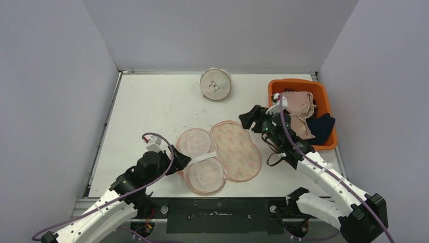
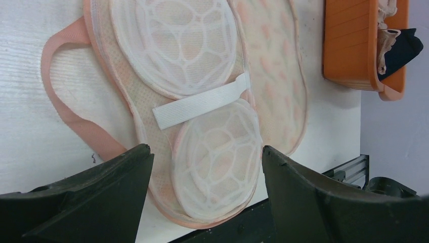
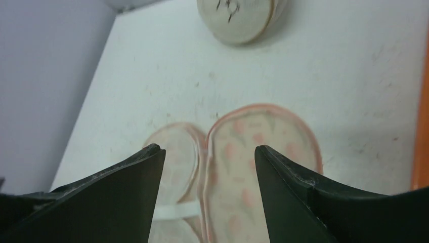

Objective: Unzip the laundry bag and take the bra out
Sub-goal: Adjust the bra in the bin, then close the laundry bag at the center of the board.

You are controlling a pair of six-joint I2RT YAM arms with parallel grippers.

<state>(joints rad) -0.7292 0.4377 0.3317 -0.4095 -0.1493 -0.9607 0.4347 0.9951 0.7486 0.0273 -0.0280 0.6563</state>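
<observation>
White table (image 1: 152,101) — laundry bag (image 1: 222,154) lying unzipped, flap spread flat; left gripper (image 1: 178,158) and right gripper (image 1: 248,119) both parted, empty — orange bin (image 1: 326,101) holding clothes

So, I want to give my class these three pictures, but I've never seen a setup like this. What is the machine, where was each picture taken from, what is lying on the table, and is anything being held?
The machine is two robot arms fixed at the near edge of a white table. The wide picture looks down from above and behind them. The other two come from small cameras on the wrists, so the dark shapes at the bottom are each arm's own fingers.

In the middle lies a laundry bag, unzipped and spread flat, with two round mesh cups on its open half, crossed by a white elastic strap. At the back sits a round zipped pouch; on the right is an orange bin of clothes.

The left gripper and the right gripper are both open. Neither holds anything.
</observation>
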